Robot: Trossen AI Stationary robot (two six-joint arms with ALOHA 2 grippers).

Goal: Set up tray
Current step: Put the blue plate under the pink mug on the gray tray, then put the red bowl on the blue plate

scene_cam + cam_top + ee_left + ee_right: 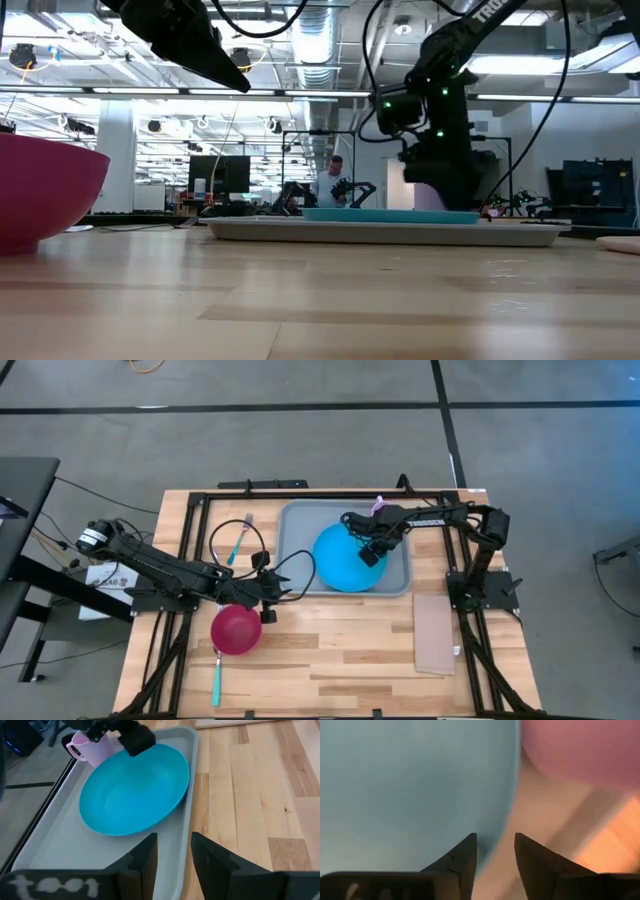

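The pale grey-blue tray point(295, 525) point(45, 845) lies flat at the table's far middle. The round blue plate point(340, 560) point(135, 790) rests flat inside it. A lilac cup point(378, 507) point(92, 747) stands at the tray's far edge. My right gripper point(368, 555) point(495, 852) is open, low over the plate's right part, with the plate's rim in the gap. My left gripper point(278, 595) point(173, 852) is open and raised above the tray's near left rim. It touches nothing. My right gripper comes from the table's right, slanting down, and its fingers point(467, 855) stand on either side of the plate's rim point(487, 845). Whether they touch the rim, I cannot tell. The plate lies flat on the tray.
A magenta bowl point(236, 628) point(40, 190) sits near the left gripper, on its near side. A teal fork point(238, 542) lies left of the tray, and a teal-handled utensil point(216, 682) near the bowl. A tan napkin point(435, 635) lies at the right, near side.
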